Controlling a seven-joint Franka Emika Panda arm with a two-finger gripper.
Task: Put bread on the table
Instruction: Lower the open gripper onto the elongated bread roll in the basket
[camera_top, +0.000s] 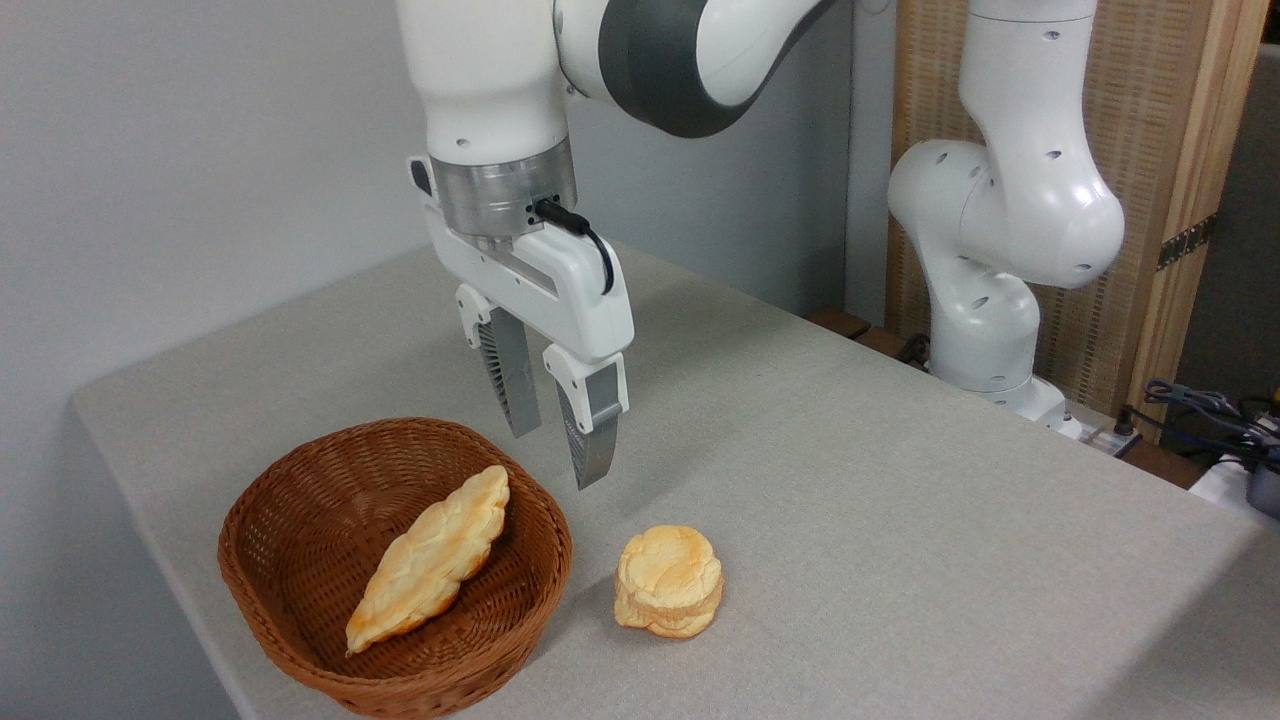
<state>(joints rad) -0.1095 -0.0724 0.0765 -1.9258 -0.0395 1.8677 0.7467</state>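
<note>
— What does the surface look like?
— The table (850, 480) is a light grey-beige top with a fabric-like weave and rounded corners. A brown wicker basket (300, 610) sits near its front left edge, and the bread (432, 558), a long braided golden loaf, lies diagonally inside it. A small round bun (668, 582) rests on the bare cloth just right of the basket.
— And the gripper?
— The gripper (558, 458) hangs above the basket's back right rim, its fingers fully open and empty, touching nothing.
— What about the room?
— A plain pale grey wall runs behind. At right stands a woven wood-framed panel (1180, 150), and cables (1210, 415) lie past the table's far edge.
</note>
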